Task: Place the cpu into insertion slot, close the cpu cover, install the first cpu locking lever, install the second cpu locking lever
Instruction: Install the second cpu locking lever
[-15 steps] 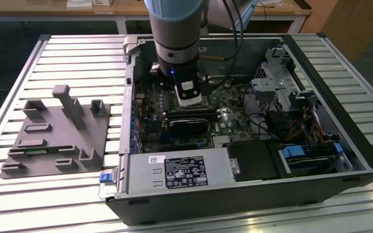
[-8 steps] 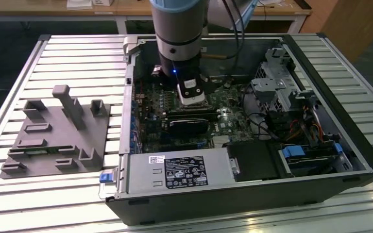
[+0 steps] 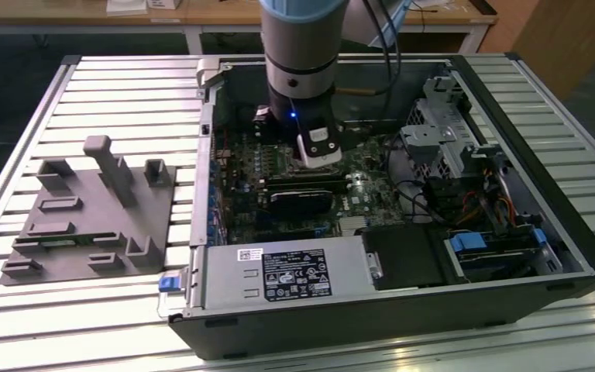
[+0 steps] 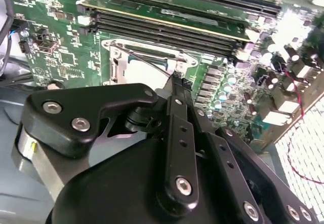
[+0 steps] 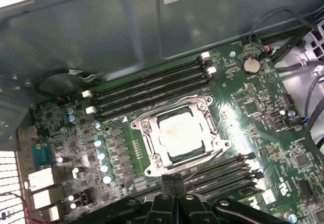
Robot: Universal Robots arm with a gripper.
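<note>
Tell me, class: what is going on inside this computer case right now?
A single robot arm reaches down into an open computer case, its gripper hovering just beside the insertion slot on the green motherboard. The cpu already sits in the slot, with the cpu cover closed around it. The jaws are together, holding nothing visible.

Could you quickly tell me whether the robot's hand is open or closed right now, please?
Hand: closed, fingers together and empty, beside the square silver-rimmed insertion slot with the pale silver-grey cpu seated.
</note>
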